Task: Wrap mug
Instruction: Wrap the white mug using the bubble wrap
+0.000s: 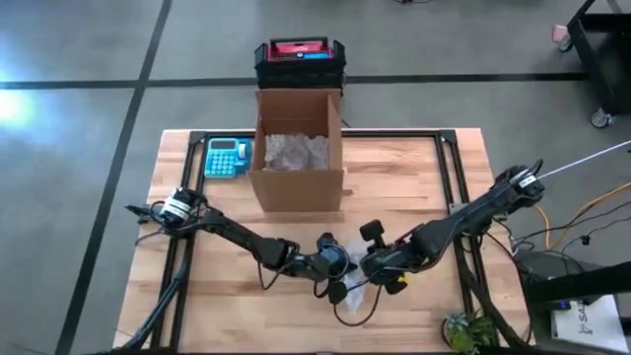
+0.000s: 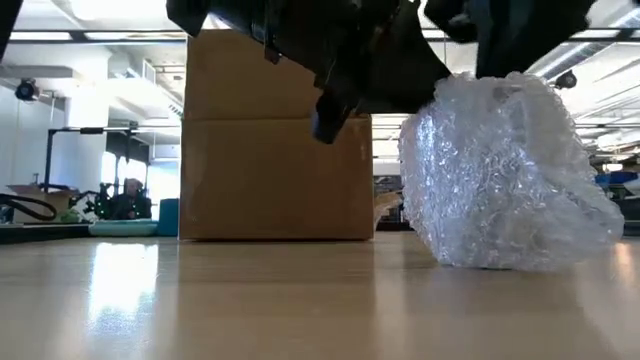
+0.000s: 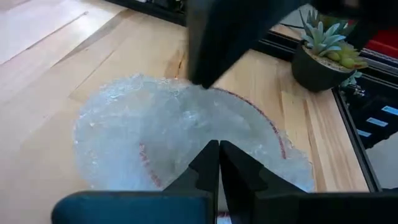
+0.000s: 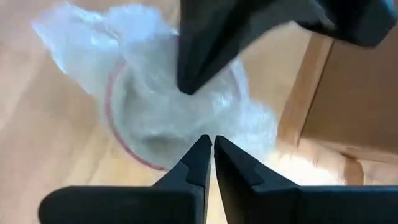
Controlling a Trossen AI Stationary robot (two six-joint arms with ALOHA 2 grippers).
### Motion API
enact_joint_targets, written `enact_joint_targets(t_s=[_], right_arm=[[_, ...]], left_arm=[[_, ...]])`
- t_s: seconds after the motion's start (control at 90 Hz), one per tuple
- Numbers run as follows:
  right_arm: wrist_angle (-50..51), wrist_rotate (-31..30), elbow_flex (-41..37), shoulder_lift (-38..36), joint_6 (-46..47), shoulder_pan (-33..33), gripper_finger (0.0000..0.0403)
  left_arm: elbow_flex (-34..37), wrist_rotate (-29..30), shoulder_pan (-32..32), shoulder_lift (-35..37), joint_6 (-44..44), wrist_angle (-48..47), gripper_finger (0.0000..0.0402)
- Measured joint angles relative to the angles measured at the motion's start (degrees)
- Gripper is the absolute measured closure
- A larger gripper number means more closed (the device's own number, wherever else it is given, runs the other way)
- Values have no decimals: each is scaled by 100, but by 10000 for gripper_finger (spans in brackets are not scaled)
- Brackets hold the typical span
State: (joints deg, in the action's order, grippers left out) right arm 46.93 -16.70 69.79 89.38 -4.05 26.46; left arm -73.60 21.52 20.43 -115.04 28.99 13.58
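The mug (image 3: 186, 143), red-rimmed, stands on the table inside clear bubble wrap (image 2: 500, 170), near the table's front middle. The wrapped bundle (image 1: 355, 296) rests on its base. My left gripper (image 3: 219, 149) comes in from the left and my right gripper (image 4: 208, 143) from the right. Both are shut at the top of the bundle, tip to tip above the mug's mouth. The mug's body shows only dimly through the wrap. My left gripper has its shut fingertips on the bubble wrap over the mug's mouth (image 3: 205, 134), slanting down from the table's left. Layers I cannot tell. The bundle stays on the table. My right gripper has its shut fingertips on the gathered wrap at the mug's rim (image 4: 199, 124), slanting down from the right.
An open cardboard box (image 1: 296, 148) holding more bubble wrap stands behind the bundle at the table's far middle. A blue calculator (image 1: 227, 158) lies to its left. A small potted plant (image 1: 468, 330) sits at the front right corner. A black and red case (image 1: 299, 59) lies beyond the table.
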Motion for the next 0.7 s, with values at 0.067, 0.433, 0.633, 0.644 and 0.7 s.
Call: enact_joint_targets(t_s=[0.067, 0.433, 0.633, 0.644, 0.7], right_arm=[[-204, -8, -108, 42, 0, -93, 394], [-2177, 474, -1258, 261, 287, -93, 395], [-1797, 487, -1015, 374, 274, -97, 395], [-1738, 493, -973, 365, 272, -96, 395], [-1360, 540, -755, 281, 257, -90, 395]], left_arm=[[0, 0, -2, 0, 0, -2, 402], [9, -2, -2, -11, 2, 51, 402], [9, -4, -7, -13, 2, 61, 402], [9, -4, -7, -13, 2, 60, 402], [10, 1, -7, -13, 2, 53, 402]])
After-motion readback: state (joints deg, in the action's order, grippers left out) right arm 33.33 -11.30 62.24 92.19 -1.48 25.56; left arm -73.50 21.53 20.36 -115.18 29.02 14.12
